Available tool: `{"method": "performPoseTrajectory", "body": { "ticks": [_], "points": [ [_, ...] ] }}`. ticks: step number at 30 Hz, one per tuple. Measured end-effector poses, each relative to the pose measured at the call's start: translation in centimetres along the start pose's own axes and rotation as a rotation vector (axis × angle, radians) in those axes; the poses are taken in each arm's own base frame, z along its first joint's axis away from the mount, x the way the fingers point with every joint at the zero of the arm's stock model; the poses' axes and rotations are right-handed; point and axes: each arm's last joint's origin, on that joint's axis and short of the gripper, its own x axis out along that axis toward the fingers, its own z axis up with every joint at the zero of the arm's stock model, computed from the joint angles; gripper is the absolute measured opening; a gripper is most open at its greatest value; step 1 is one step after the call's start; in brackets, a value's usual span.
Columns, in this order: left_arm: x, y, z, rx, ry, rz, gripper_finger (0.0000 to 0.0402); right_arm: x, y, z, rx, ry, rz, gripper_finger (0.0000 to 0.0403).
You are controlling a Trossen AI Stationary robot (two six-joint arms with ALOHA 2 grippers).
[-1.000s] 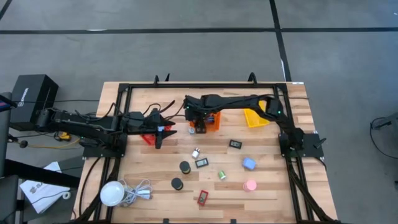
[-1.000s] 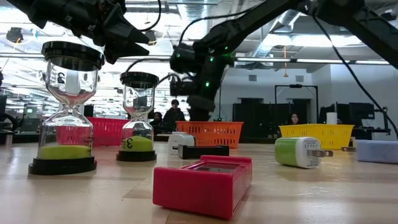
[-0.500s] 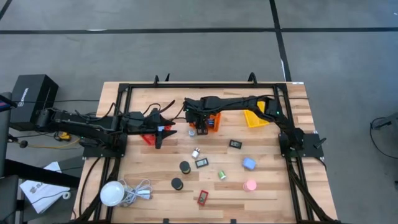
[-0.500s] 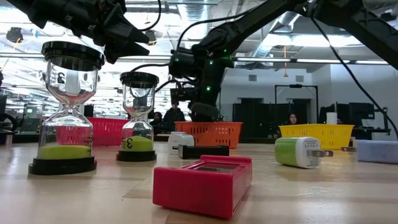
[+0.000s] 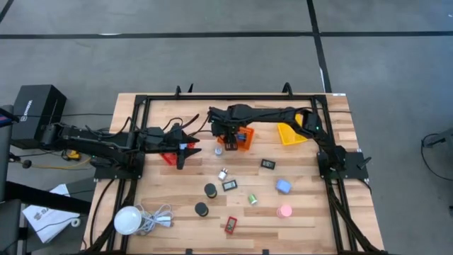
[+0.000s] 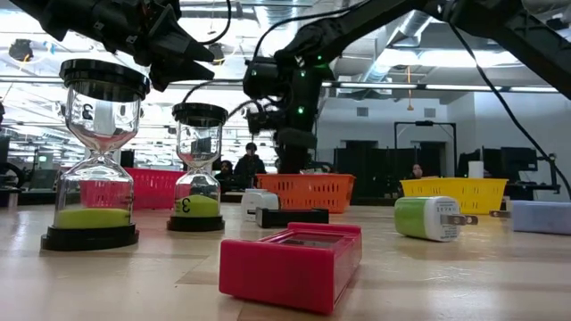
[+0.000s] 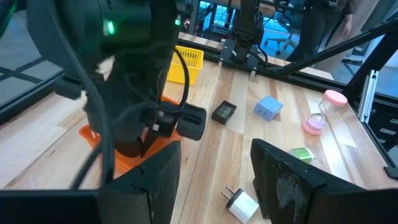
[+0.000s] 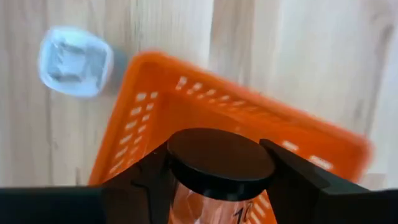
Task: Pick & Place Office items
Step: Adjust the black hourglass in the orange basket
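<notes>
My right gripper (image 5: 225,132) hovers over the orange basket (image 8: 155,106) and is shut on an hourglass with black caps (image 8: 214,158). A pale square item (image 8: 74,60) lies on the table beside that basket. My left gripper (image 7: 214,180) is open and waits above the red basket (image 5: 168,157). Two green-sand hourglasses (image 6: 95,152) (image 6: 198,169), a red rectangular piece (image 6: 294,266), a green plug (image 6: 428,217), a blue block (image 5: 283,186), a pink hourglass (image 5: 284,211) and black pieces (image 5: 268,164) rest on the table. My right gripper pinches the hourglass by its black top cap (image 8: 186,163), with one finger (image 8: 140,180) on each side of the cap. The fingers come from above. The glass body sits under the cap over the orange basket; its lower end is hidden.
A yellow basket (image 5: 290,133) sits at the far right. A white globe with a coiled cord (image 5: 129,219) lies at the near left corner. A black frame (image 5: 233,97) borders the table. People stand in the room behind.
My right gripper has risen with the hourglass and shifted a little toward the far left edge, staying over the orange basket. The pale square item beside the basket has stayed in view in the high view. My left arm has kept still.
</notes>
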Motion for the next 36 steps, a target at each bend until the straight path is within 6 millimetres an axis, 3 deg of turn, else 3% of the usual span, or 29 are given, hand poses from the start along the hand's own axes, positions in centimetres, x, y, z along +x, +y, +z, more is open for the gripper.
{"method": "performPoseTrajectory", "body": {
  "ticks": [8,13,23,26,31,36],
  "points": [
    [0.0,0.0,0.0,0.000,0.000,0.000,0.0191,-3.0,-0.2,0.1,-0.016,0.027,0.012,0.0216],
    [0.0,0.0,0.0,0.000,0.000,0.000,0.0191,-4.7,0.1,-0.8,-0.027,0.072,0.058,0.0192],
    [0.0,0.0,0.0,0.000,-0.001,0.000,0.0191,-9.0,-0.6,-1.9,0.017,0.037,0.039,0.0213],
    [0.0,0.0,0.0,0.000,-0.002,0.000,0.0191,-10.1,-0.5,-1.9,0.021,0.000,0.031,0.0201],
    [0.0,0.0,0.0,0.000,-0.004,0.000,0.0191,-9.8,-1.4,-1.8,0.092,-0.093,0.107,0.0192],
    [0.0,0.0,0.1,-0.001,-0.007,-0.001,0.0191,-7.7,-1.3,-2.0,0.094,-0.103,0.115,0.0192]
  ]
}}
